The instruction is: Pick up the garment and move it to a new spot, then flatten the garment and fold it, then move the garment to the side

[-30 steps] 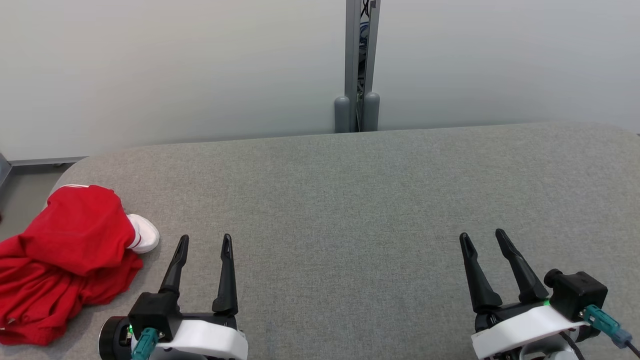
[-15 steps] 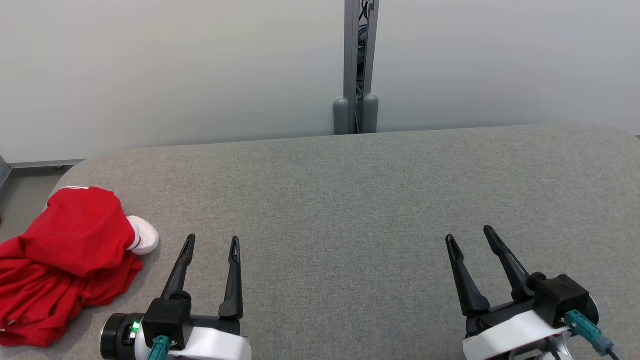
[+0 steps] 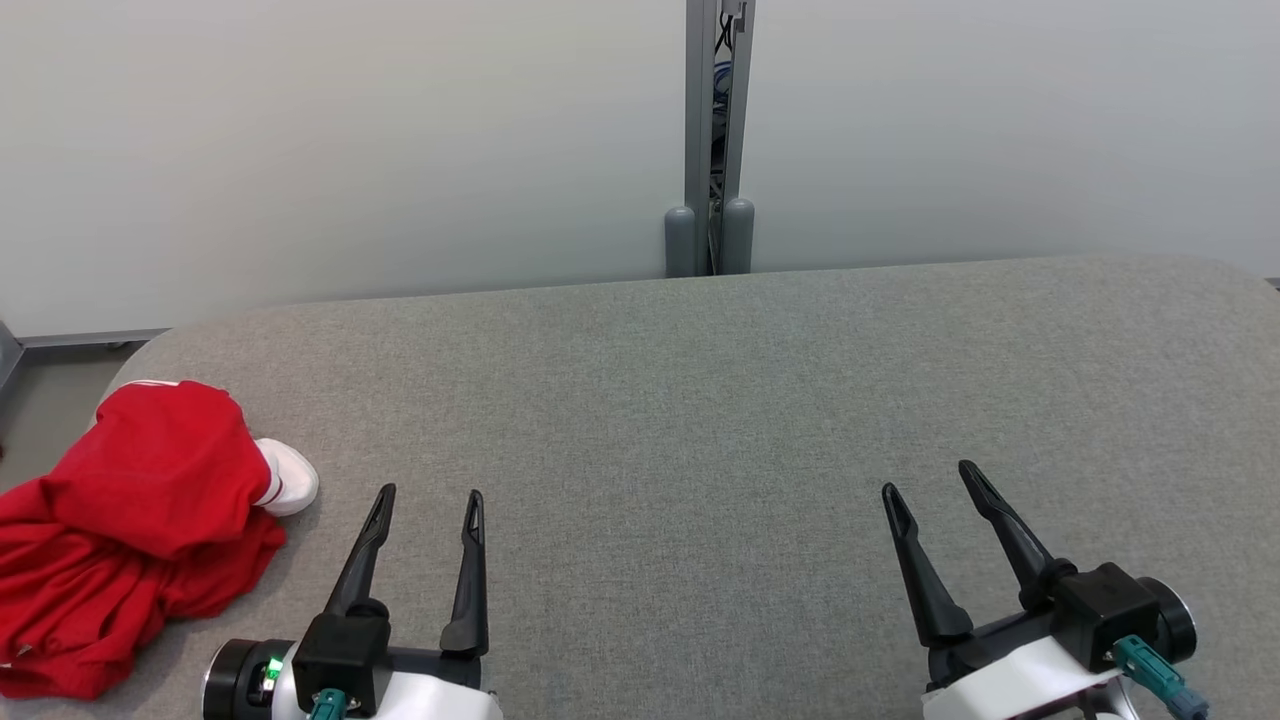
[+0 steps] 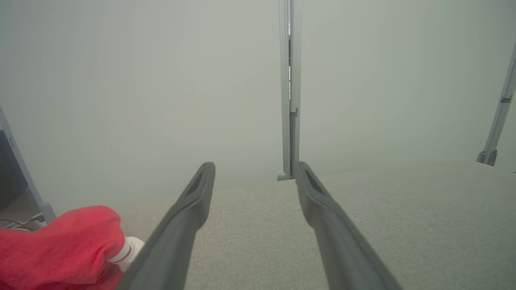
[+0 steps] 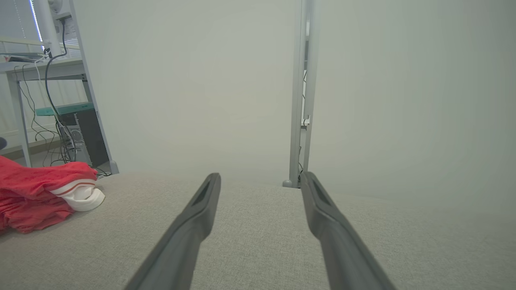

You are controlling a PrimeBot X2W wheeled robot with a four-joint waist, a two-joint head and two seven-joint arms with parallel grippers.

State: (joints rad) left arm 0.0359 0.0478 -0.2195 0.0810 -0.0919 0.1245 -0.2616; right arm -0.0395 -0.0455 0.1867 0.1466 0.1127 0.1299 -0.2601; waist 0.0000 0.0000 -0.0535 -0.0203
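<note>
Crumpled red fabric garment (image 3: 130,530) lies heaped at the left end of the grey fabric-covered table (image 3: 700,400), part of it trailing past the rounded corner. Its white cuff (image 3: 290,478) with thin red stripes sticks out toward the table's middle. Left tool (image 3: 431,492) sits low at the near edge, just right of the garment and not touching it; its two dark fingers are spread, with bare table between them. Right tool (image 3: 928,478) is well apart on the right side, fingers also spread, gripping nothing. Left wrist view: garment (image 4: 60,241) lies beside the left-hand finger. Right wrist view: garment (image 5: 36,185) is far off to the left. Pale wall (image 3: 300,150) behind, split by a grey metal post (image 3: 708,130).
</note>
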